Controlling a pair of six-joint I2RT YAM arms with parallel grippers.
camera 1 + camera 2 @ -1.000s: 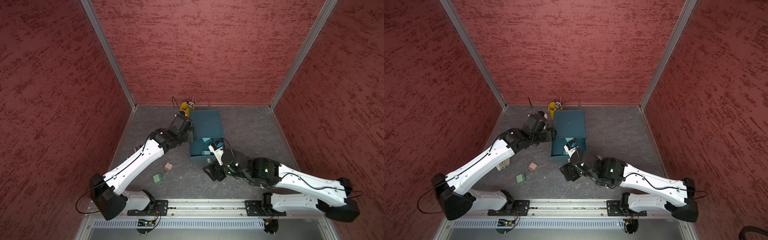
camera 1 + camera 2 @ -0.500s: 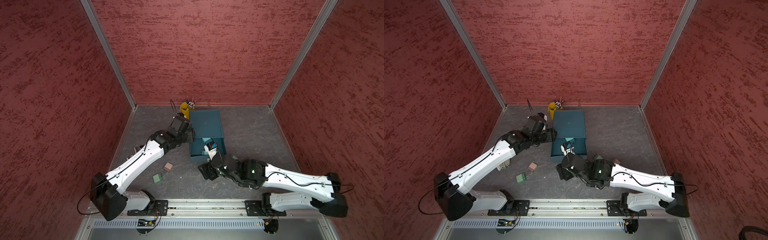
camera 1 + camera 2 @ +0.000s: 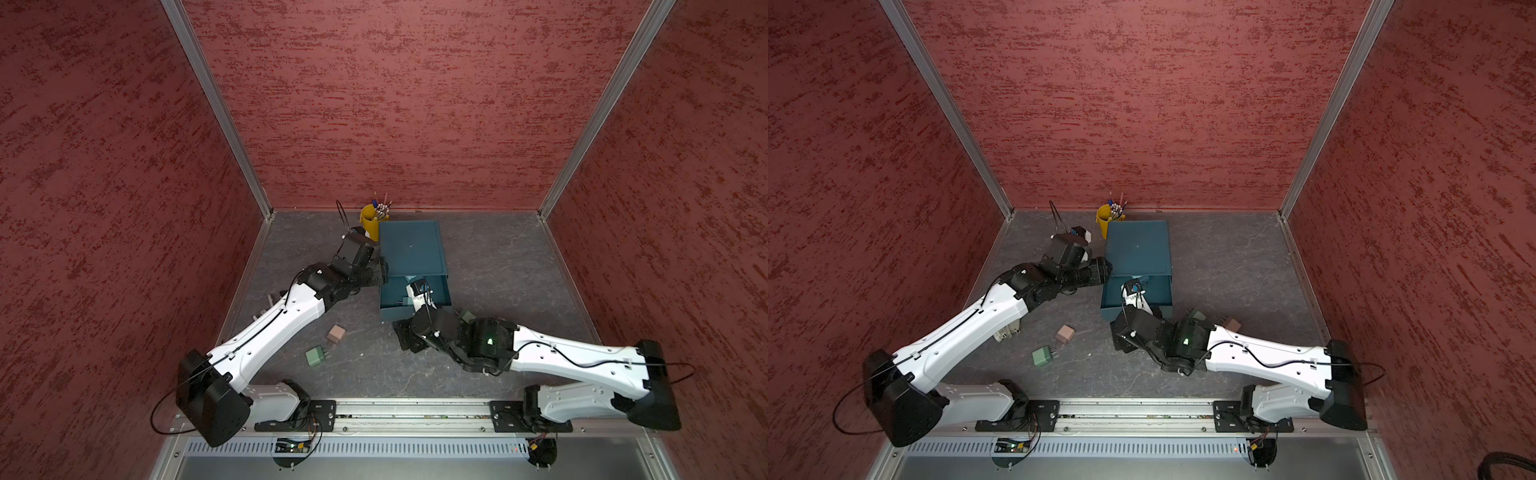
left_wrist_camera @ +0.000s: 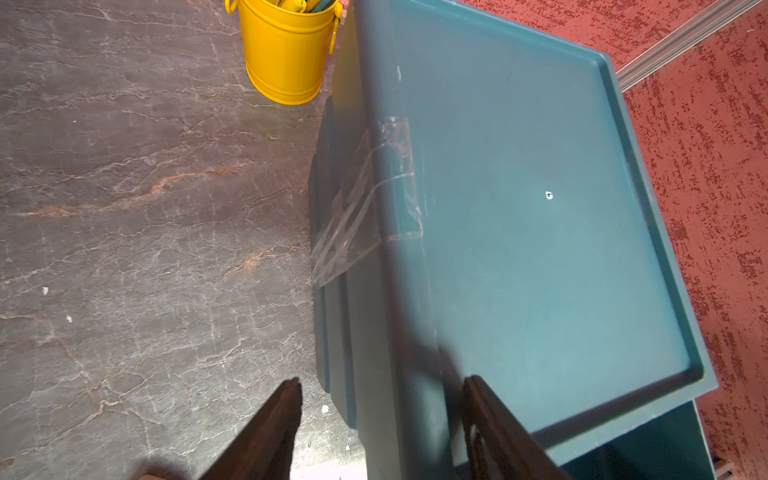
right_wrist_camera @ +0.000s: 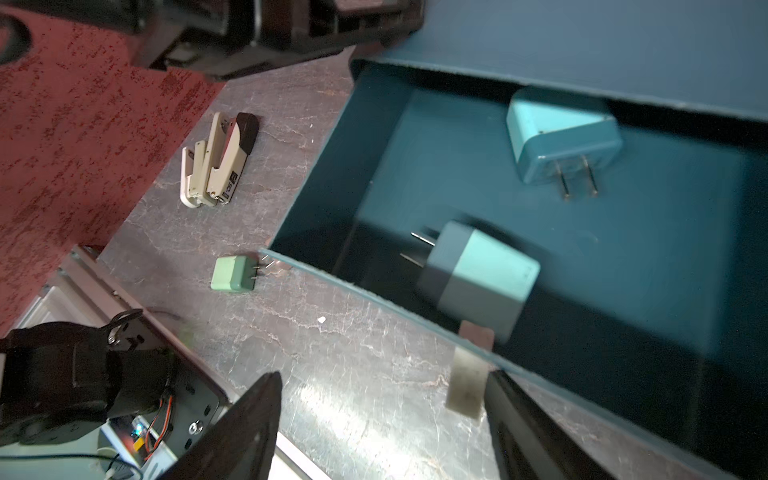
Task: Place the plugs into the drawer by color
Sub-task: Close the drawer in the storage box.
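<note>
**Sorting by colour, mid-round**

Far left, the beige-and-black stapler [image 5: 220, 162] lies plain to the right wrist camera. Both top views bury most of it under the left arm [image 3: 282, 324].

Next, the left gripper [image 4: 382, 380]: fingers apart, one beside the side wall and one over the lid of the dark teal three-drawer chest [image 4: 540, 208], pinching nothing. Contact I cannot tell. Only the left wrist view catches the clear tape [image 4: 365, 199] on that edge, near the yellow metal pen cup [image 4: 286, 54].

On the grey floor [image 3: 374, 374] the mint green cube plug [image 3: 316, 356] lies on its side, long axis and prongs aimed at the chest's front corner. The pinkish beige cube plug [image 3: 336, 333] sits just beside it.

Now the pulled-out drawer [image 5: 316, 183] under the lid. Top views show little inside; the right wrist view shows two light teal-blue cube plugs. The far one [image 5: 561, 137] is half under the lid, prongs toward the front. The near one [image 5: 478, 278] is blurred, prongs toward the stapler-side wall.

The right gripper [image 5: 384, 374] hangs spread and empty over the drawer's front wall. Far right, a second pinkish beige plug [image 3: 1232, 323] peeks out in a top view.
</note>
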